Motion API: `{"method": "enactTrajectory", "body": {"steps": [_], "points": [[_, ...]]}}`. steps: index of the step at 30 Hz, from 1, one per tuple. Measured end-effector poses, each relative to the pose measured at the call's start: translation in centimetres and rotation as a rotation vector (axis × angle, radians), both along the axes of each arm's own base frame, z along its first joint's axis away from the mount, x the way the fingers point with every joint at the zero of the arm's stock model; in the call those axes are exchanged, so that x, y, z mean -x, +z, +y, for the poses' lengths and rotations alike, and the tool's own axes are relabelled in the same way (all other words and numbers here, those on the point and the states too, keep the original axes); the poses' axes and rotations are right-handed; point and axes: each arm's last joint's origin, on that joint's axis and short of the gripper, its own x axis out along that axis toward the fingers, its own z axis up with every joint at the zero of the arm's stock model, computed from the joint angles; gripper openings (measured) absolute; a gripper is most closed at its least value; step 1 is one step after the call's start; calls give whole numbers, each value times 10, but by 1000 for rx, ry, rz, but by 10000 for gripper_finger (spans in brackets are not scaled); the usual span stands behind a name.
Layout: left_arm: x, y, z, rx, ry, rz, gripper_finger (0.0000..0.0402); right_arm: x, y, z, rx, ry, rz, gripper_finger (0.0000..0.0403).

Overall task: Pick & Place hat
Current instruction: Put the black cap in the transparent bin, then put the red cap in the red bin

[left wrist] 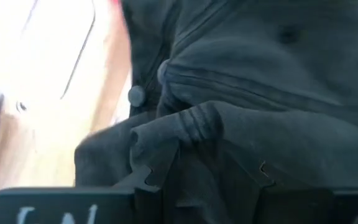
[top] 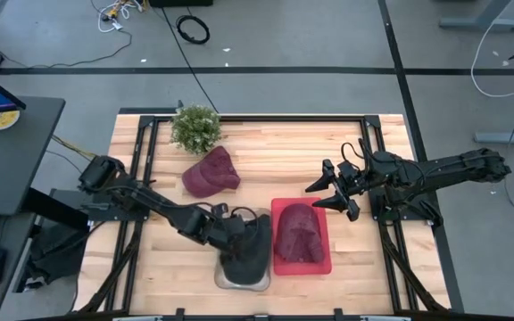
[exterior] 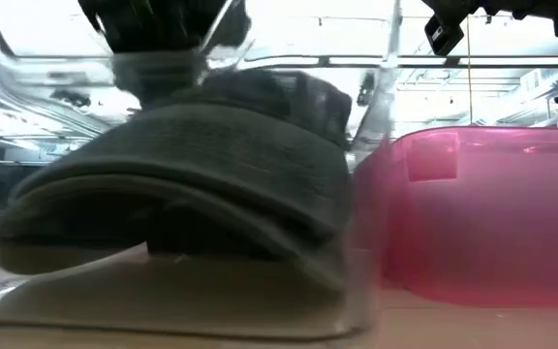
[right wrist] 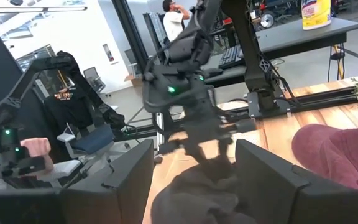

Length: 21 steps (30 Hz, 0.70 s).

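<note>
My left gripper [top: 239, 234] is down on the dark grey hat [top: 250, 245]. My fingers are pinching a fold of its cloth near the top. The hat sits in a clear tray [top: 226, 282] at the front of the wooden table [top: 266, 152]. Its brim rests on the tray floor in the low view.

Just beside it is a pink tray [top: 325, 264] with a dark red hat [top: 298, 234] inside. Another dark red hat [top: 211, 172] lies on the bare wood, near a small green plant [top: 195, 127].

My right gripper [top: 330, 194] hangs above the table by the pink tray. Its fingers are spread wide and hold nothing
</note>
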Motion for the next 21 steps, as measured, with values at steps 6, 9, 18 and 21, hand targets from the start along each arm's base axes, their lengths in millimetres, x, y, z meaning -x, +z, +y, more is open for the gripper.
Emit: {"method": "enactTrajectory", "body": {"steps": [6, 9, 18, 21], "points": [[2, 21, -19, -28, -80, -32, 110, 0, 0, 0, 0, 0, 0, 231], [2, 33, -27, -71, -97, -71, 110, 0, 0, 0, -1, 0, 1, 231], [20, 52, -39, -295, -79, -48, 110, 0, 0, 0, 13, 0, -4, 231], [29, 54, -35, -363, -24, -32, 110, 0, 1, 0, 27, 0, -17, 231]]}}
